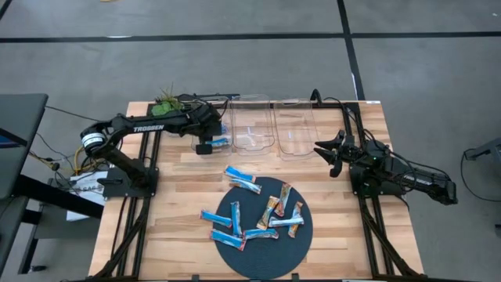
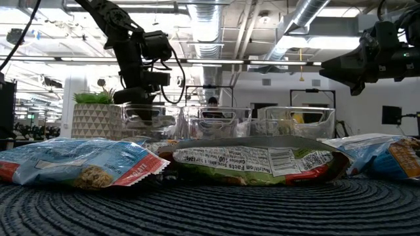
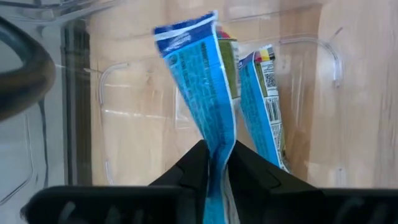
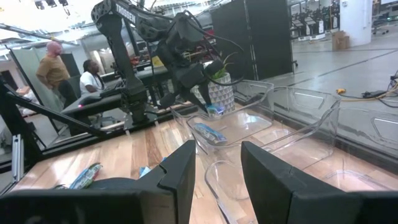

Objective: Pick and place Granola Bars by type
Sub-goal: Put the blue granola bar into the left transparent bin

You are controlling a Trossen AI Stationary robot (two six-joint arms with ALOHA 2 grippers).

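My left gripper (image 1: 205,146) reaches slanting down into the leftmost clear bin (image 1: 205,110) at the table's far side and is shut on a blue-and-white granola bar (image 3: 200,74). A second blue bar (image 3: 266,106) lies flat on that bin's floor beside it. Several more bars, blue and orange-brown (image 1: 278,202), lie on and around the dark round mat (image 1: 262,262) near the front edge. My right gripper (image 1: 332,153) waits open at the table's right, level, with nothing between its fingers (image 4: 180,168). My left gripper pinches one end of the blue bar (image 3: 216,163) between its two fingers. The fingers slant down from the table's left. The bar sticks out past the fingertips into the bin; whether its free end (image 3: 185,31) touches the floor I cannot tell.
Two more clear bins (image 1: 252,145) (image 1: 296,149) stand in a row to the right of the first. A potted plant (image 1: 166,99) stands at the far left corner. Bare wood lies between the bins and the mat.
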